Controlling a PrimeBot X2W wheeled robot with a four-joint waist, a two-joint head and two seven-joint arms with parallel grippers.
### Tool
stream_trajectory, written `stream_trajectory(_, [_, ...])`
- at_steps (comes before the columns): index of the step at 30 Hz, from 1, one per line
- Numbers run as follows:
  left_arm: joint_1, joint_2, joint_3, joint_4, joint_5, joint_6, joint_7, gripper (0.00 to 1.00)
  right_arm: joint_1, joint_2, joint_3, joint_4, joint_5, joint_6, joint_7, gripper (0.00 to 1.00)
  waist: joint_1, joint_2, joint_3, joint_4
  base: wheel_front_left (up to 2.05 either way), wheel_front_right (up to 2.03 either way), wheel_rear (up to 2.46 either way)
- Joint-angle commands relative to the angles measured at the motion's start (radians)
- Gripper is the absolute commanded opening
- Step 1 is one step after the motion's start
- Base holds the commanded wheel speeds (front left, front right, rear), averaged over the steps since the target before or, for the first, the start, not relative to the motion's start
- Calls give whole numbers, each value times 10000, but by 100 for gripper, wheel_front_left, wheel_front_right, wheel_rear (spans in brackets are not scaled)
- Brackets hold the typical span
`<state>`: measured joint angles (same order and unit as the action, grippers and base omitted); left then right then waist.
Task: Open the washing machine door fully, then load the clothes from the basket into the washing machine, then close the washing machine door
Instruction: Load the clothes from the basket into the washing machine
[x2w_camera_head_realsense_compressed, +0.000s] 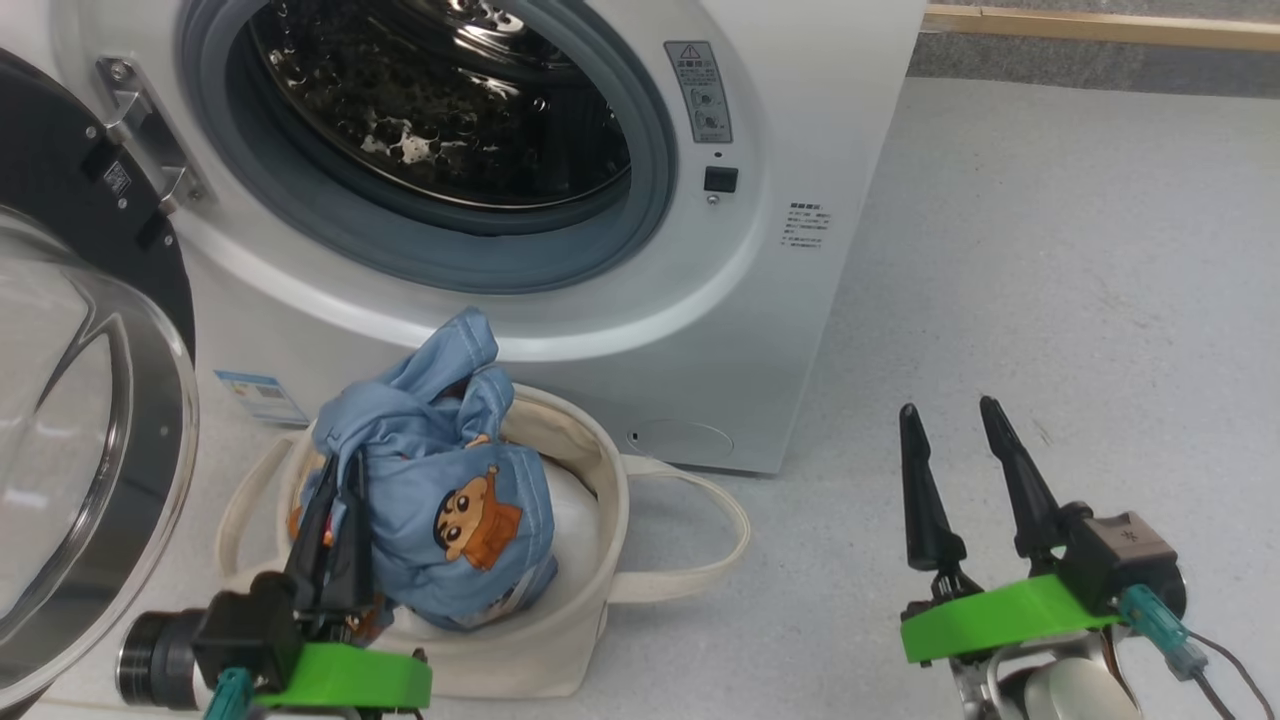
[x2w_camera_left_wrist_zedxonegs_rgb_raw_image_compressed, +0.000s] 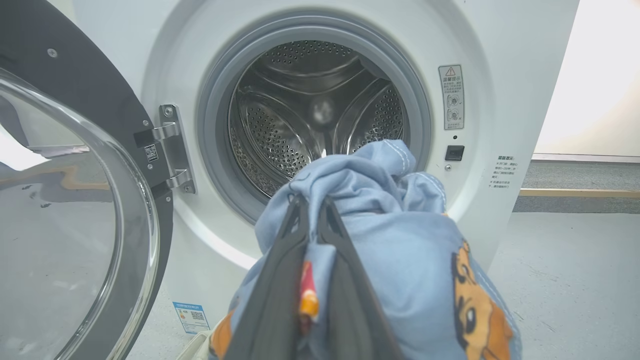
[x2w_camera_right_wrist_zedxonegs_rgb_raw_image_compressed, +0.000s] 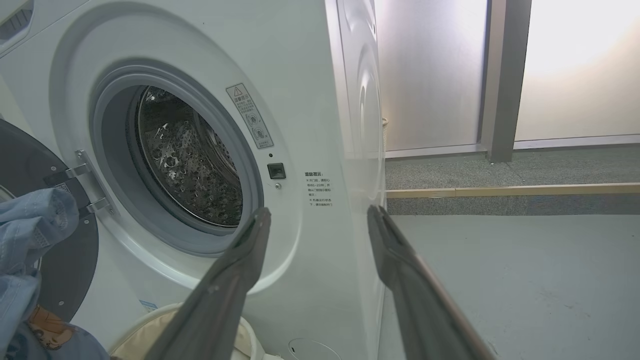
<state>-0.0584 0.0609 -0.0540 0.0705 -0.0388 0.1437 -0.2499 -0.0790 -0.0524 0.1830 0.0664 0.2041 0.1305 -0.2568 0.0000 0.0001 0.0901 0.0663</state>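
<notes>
The white washing machine stands with its steel drum exposed. Its black door with the bulging glass window hangs swung wide at the left. In front sits the cream basket. Light-blue clothes with an orange-brown cartoon figure bulge up out of it. My left gripper is shut on a fold of the clothes, which hangs bunched before the drum mouth in the left wrist view. My right gripper stands open and empty over the floor, right of the machine's front corner.
The plain white bottom of the basket shows beside the clothes. One long basket handle loops out onto the grey floor. A blue label sticker sits low on the machine. A wooden strip runs along the far floor.
</notes>
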Motion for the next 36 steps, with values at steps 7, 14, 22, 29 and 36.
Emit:
stream_trajectory(7, [-139, -54, 382, -166, -85, 42, -118, 0, -154, 22, 200, -349, 40, 2, -49, 100, 0, -1, 132, -87, 0, 0, 0])
stream_trajectory(14, [-465, -49, 352, 14, 123, 28, -118, 0, -349, 22, 213, -471, 16, 2, -49, 100, 0, -1, 642, -302, 0, 0, 0])
stream_trajectory(22, [-2303, 610, -141, 913, 865, 167, -118, 0, -783, 22, 132, -651, -85, 2, -49, 100, 0, -1, 2013, -670, 0, 0, 0])
stream_trajectory(29, [-4593, 1265, 9, 1207, 552, -11, -118, 0, -1298, 22, 221, -907, -138, 2, -49, 100, 0, -1, 3373, -1083, 0, 0, 0])
stream_trajectory(36, [-6947, 2051, 338, 2003, 530, -52, -118, 0, -1736, 22, 212, -1232, -255, 2, -49, 100, 0, -1, 4628, -1419, 0, 0, 0])
